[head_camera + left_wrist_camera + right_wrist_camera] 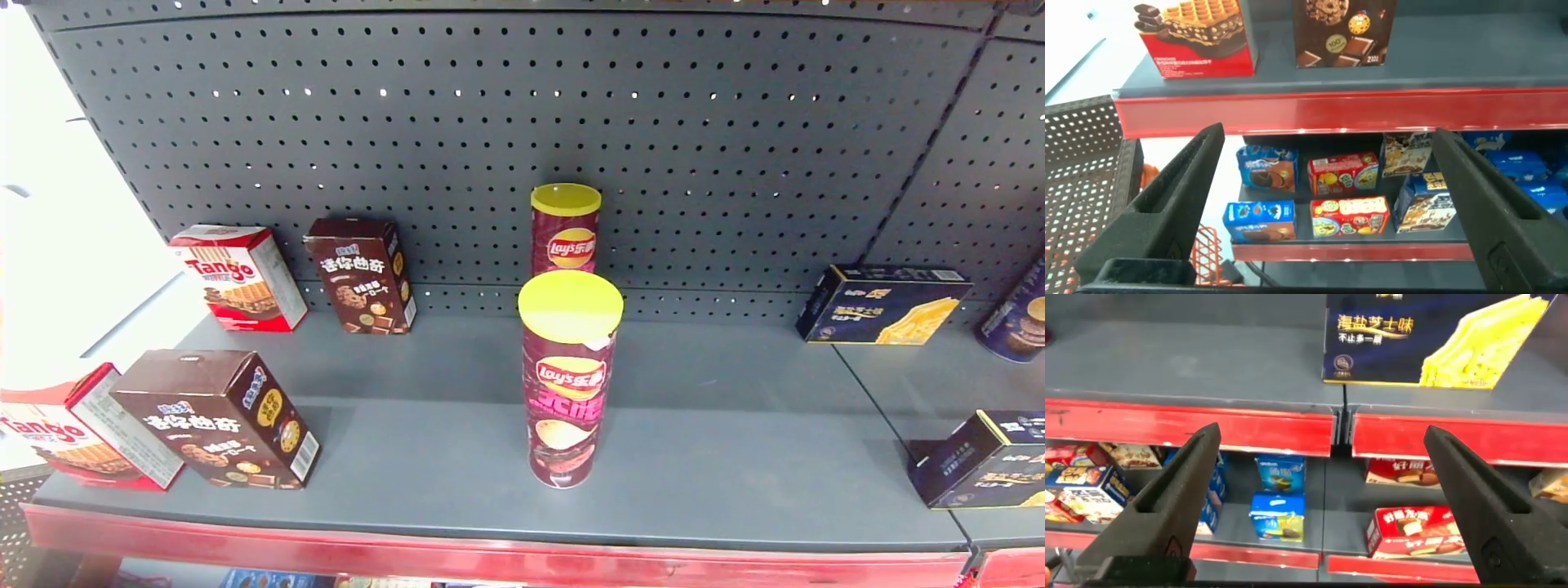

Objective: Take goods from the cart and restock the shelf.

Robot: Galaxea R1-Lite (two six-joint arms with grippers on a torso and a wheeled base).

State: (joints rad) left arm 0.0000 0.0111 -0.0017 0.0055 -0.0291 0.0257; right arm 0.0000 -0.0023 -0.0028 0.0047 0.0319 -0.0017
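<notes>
Holding my left gripper and right gripper wide and empty before the red front edge of the shelf, I judge the cart, its mesh wall beside my left gripper, nearer that arm.

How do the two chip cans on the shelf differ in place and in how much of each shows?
The front chip can stands out on the open deck of the shelf. The rear chip can stands far back, close to the pegboard wall. The front chip can shows at full height, down to its base, while the rear chip can's lower part is hidden behind the front one's lid. Both stand upright, one behind the other, with maroon bodies and yellow lids.
</notes>
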